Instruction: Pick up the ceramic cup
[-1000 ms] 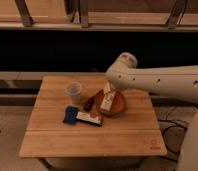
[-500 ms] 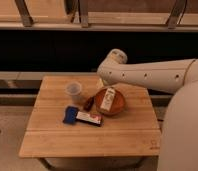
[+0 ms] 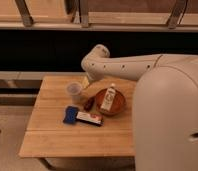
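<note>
The ceramic cup is small, pale and handleless. It stands upright on the wooden table, left of centre towards the back. My white arm reaches in from the right and bends down at its wrist. My gripper hangs below the wrist, just right of and slightly behind the cup, close to its rim. It holds nothing that I can see.
A brown plate right of the cup carries a lying white bottle with dark markings. A small dark brown object, a blue object and a white-red packet lie in front of the cup. A dark shelf runs behind the table.
My arm has swung left, bringing the gripper from above the brown plate to just beside the cup. The things on the table have not moved.
</note>
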Motion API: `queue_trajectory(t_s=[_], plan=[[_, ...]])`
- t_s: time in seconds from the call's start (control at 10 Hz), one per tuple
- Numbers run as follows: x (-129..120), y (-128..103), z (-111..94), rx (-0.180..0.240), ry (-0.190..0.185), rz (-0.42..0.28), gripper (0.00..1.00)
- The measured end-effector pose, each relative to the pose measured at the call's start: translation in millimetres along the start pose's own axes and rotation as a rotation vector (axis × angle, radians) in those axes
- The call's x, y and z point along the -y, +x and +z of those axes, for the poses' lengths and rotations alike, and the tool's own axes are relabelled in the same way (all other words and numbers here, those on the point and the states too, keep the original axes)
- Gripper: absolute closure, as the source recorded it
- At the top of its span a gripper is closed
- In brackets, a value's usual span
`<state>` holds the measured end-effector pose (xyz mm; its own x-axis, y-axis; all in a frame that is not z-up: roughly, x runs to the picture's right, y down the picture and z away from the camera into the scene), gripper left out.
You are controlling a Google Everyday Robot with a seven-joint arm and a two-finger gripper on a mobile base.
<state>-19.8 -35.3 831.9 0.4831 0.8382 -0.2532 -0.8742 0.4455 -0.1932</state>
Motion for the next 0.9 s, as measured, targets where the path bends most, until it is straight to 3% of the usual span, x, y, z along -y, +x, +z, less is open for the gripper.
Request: queue_trajectory(t_s=[0.3,0.6,0.9], plan=[[1,2,0,-0.005,0.000,0.000,0.20],[9,3,1,0.011,-0.014,0.043,0.20],[-18,-23,20,0.028,-0.080,-0.010,0.20]])
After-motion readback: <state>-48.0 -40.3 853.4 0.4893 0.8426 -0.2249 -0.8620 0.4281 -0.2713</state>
